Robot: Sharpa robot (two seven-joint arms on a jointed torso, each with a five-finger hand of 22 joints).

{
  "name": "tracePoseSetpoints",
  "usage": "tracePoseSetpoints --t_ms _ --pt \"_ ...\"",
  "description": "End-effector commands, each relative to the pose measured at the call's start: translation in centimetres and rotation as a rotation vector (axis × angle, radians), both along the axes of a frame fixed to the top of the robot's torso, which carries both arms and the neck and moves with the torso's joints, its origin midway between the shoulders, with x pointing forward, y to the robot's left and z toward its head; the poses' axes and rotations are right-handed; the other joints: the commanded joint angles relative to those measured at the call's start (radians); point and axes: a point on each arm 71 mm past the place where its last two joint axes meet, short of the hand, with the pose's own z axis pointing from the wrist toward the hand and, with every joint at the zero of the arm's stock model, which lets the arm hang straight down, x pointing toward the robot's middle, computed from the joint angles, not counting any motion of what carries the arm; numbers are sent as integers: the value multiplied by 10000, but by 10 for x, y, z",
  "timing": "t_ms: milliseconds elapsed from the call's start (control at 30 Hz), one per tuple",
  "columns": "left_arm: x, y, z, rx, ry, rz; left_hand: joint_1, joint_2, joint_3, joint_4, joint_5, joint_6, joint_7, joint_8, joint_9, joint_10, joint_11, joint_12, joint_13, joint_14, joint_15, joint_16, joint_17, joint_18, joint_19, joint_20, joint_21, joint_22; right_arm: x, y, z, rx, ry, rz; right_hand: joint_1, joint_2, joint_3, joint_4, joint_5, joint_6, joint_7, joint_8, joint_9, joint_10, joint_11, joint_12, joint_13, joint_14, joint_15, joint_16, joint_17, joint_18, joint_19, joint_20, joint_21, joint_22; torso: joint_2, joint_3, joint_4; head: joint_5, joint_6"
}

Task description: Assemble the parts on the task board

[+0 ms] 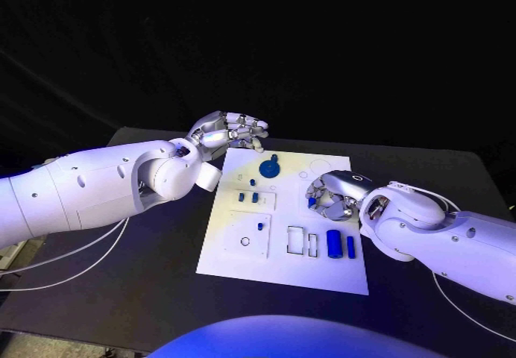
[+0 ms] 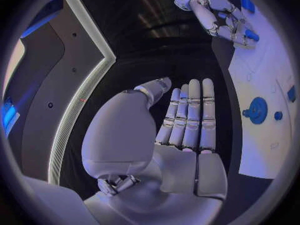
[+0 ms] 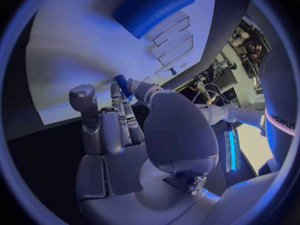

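Observation:
The white task board (image 1: 236,265) lies in the middle of the black table. My right hand (image 1: 331,195) hovers over the board's right half and pinches a small blue part (image 1: 312,200) between thumb and finger; the right wrist view shows that part (image 3: 123,85) at the fingertips, and the left wrist view shows it (image 2: 251,35) in the right hand (image 2: 228,17). My left hand (image 1: 229,132) is raised above the board's far left corner. Its fingers (image 2: 190,115) lie straight and side by side with nothing in them.
A round blue disc (image 1: 269,167) sits near the board's far edge, also seen as the disc (image 2: 257,108). Two small blue pegs (image 1: 255,198) stand left of centre. Two blue cylinders (image 1: 335,244) lie near the right edge beside rectangular slots (image 1: 296,237).

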Motion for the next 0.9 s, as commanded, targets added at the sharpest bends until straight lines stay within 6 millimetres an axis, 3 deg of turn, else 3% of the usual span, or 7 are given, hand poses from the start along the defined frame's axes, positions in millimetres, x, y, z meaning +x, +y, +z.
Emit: tracePoseSetpoints --t_ms 33,300,600,900 --pt "-1 -2 1 -72 -33 -194 -42 65 -6 -32 51 -93 -10 -40 11 -69 -35 11 11 -35 25 47 11 98 25 23 -30 -12 -1 1 -3 -345 -70 109 -88 -68 13 20 -62 38 -38 20 5 98 -13 -34 13 180 -61 44 -11 -105 42 -25 -47 -11 1 -3 -2 -2 -9" --pt "-1 -2 1 -67 -20 -201 -50 73 -6 -33 51 -100 -7 -40 17 -78 -34 20 16 -44 26 54 19 99 28 26 -42 -16 -1 2 -3 -506 -204 113 -165 -75 11 50 -93 282 -127 169 78 348 -102 75 104 185 -126 57 5 -103 52 -68 -33 25 -4 -9 -1 -10 -27" --pt "-1 -2 1 -66 -18 -201 -50 73 -6 -33 51 -100 -7 -40 17 -78 -34 20 16 -44 26 54 19 99 28 26 -42 -16 -1 2 3 260 -772 -181 -126 556 221 151 -76 879 -422 716 374 1013 -388 436 411 263 -361 172 198 -176 277 -269 354 301 -2 -4 -3 -14 -20" --pt "-1 -1 1 -57 -16 -184 -58 78 -6 -30 51 -109 -3 -43 19 -87 -30 22 17 -53 29 55 22 99 27 28 -49 -20 -1 -6 6 737 -985 -678 -214 673 249 239 -75 879 -460 814 450 1084 -423 468 475 263 -393 163 168 -199 330 -305 451 371 -14 -13 5 -7 -31"
